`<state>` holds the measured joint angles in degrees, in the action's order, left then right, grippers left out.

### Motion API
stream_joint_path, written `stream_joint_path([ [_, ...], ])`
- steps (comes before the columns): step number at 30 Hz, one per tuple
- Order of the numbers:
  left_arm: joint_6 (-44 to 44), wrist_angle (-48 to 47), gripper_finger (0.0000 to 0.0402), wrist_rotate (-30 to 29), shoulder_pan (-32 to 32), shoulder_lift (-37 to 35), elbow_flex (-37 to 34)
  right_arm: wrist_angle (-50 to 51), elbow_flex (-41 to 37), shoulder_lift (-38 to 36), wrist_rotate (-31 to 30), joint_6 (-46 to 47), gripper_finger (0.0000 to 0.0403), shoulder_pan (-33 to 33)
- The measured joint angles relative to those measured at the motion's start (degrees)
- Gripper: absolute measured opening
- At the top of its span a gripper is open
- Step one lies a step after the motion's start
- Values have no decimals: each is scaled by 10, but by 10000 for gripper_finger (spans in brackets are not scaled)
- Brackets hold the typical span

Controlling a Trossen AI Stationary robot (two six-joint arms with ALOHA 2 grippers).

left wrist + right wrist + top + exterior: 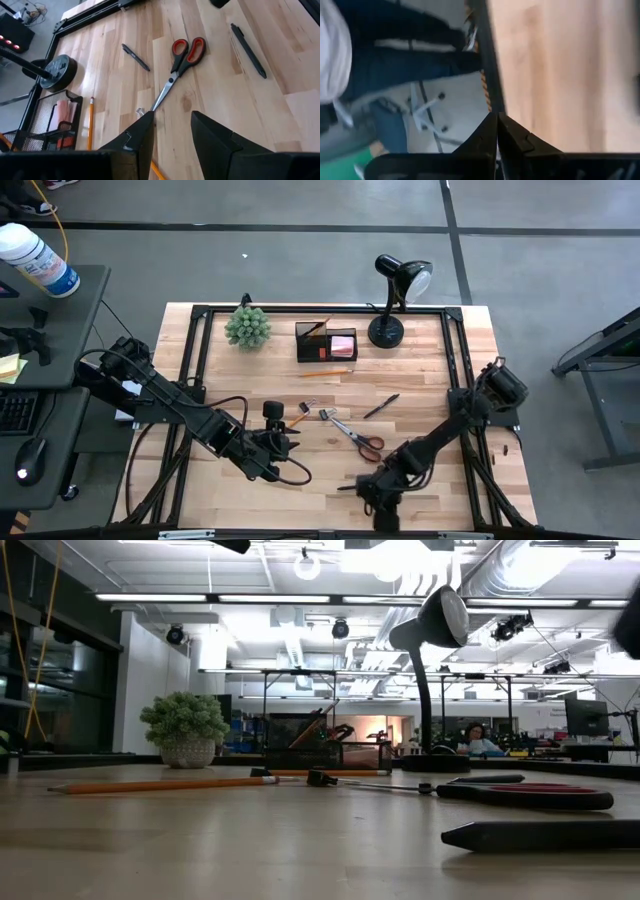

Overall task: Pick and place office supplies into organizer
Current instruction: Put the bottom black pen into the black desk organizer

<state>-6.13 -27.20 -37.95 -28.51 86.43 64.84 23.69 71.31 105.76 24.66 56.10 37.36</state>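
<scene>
The black mesh organizer (325, 342) stands at the far middle and holds a pink pad and a pencil. Red-handled scissors (358, 437) lie flat mid-table, a thin black pen (381, 406) beyond them, and an orange pencil (335, 370) in front of the organizer. A thicker black pen (248, 50) lies near the front edge. My left gripper (172, 135) hovers open and empty just short of the scissors' blade tips (156, 104). My right gripper (497, 135) is shut on nothing near the table's front edge (368, 492).
A black desk lamp (395, 290) stands at the far right and a green spiky plant (247, 327) at the far left. Small pieces (305, 412) lie left of the scissors. A black frame rail (487, 75) edges the table; a person's legs and a chair show beyond it.
</scene>
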Motion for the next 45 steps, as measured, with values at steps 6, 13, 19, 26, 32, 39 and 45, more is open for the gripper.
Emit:
stream_joint_path([
  [6,16,0,117,0,0,0,0,18,9,-3,-12,20,3,67],
  [13,18,0,117,0,0,0,0,162,113,7,-137,44,1,139],
  [19,27,1,117,-11,0,0,0,274,156,44,-186,-37,2,134],
  [26,18,1,117,-17,0,0,0,272,136,57,-199,-163,43,72],
  [32,13,1,117,-17,0,0,0,222,95,57,-229,-217,115,32],
  [39,11,1,117,-16,0,0,0,217,54,57,-272,-216,158,19],
  [45,11,0,117,-16,0,0,0,182,27,57,-247,-198,151,19],
])
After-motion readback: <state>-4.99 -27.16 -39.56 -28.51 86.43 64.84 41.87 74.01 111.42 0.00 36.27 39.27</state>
